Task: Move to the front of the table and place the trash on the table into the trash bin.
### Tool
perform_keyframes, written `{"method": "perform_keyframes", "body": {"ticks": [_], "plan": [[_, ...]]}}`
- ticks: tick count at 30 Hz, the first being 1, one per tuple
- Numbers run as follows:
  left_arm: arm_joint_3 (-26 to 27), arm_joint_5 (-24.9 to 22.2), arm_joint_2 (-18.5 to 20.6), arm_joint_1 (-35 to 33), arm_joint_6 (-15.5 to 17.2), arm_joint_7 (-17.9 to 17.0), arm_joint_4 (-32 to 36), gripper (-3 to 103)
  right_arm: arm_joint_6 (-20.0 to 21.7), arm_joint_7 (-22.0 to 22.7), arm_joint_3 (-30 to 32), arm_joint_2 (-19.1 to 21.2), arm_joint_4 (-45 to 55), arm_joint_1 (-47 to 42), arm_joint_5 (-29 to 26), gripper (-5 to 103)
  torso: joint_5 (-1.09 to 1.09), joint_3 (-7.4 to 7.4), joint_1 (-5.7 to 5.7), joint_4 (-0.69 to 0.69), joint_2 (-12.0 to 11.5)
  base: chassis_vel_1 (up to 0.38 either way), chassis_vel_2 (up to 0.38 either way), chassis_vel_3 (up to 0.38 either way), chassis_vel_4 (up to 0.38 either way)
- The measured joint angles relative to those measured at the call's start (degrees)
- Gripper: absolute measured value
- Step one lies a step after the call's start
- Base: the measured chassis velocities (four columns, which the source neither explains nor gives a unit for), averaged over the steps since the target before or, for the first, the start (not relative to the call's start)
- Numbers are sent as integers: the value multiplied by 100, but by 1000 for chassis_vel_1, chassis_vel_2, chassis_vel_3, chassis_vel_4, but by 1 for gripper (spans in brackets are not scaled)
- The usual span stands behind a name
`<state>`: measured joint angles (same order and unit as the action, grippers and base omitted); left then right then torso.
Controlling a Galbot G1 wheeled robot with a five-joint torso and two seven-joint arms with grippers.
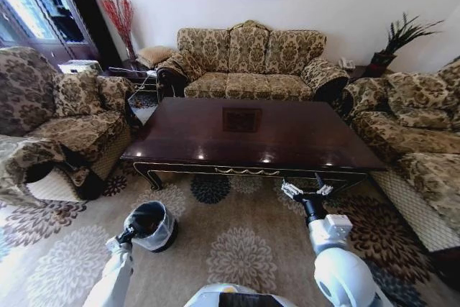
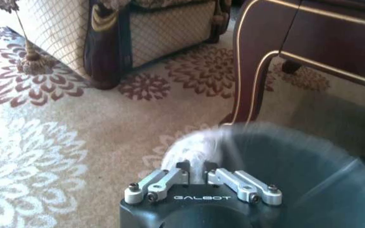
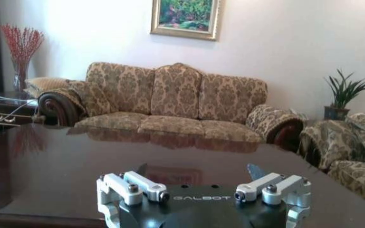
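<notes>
The table (image 1: pixel 287 138) has a glossy dark brown top with a square inlay, and it stands just ahead of me on the carpet. The trash is out of view. The trash bin (image 1: pixel 152 222), black with a white liner, hangs tilted low at the left before the table's front left leg (image 2: pixel 251 76). My left gripper (image 1: pixel 128 235) is shut on the bin's white-lined rim (image 2: pixel 192 152). My right gripper (image 1: pixel 306 190) stands open at the table's front edge, nothing between its fingers, facing across the tabletop (image 3: pixel 74 166).
A patterned sofa (image 1: pixel 248 62) stands behind the table. An armchair (image 1: pixel 57 127) is on the left and another sofa (image 1: pixel 417 134) on the right. A side table (image 1: pixel 140 77) sits at the back left. Flowered carpet (image 1: pixel 237 249) lies in front.
</notes>
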<state>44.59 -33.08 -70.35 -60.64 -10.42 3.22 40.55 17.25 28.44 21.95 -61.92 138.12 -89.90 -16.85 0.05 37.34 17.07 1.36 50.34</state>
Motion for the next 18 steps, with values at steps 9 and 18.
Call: {"method": "perform_keyframes", "body": {"ticks": [9, 18], "plan": [[32, 67, -57, 27, 13, 97, -58, 46, -19, -2, 37, 58, -2, 4, -36, 100, -5, 0, 0, 0, 0, 0, 0, 0, 0], [259, 16, -54, -831, 90, -213, 1349, 79, -20, -11, 38, 100, 28, 55, -56, 100, -8, 0, 0, 5, 0, 0, 0, 0, 0]]}}
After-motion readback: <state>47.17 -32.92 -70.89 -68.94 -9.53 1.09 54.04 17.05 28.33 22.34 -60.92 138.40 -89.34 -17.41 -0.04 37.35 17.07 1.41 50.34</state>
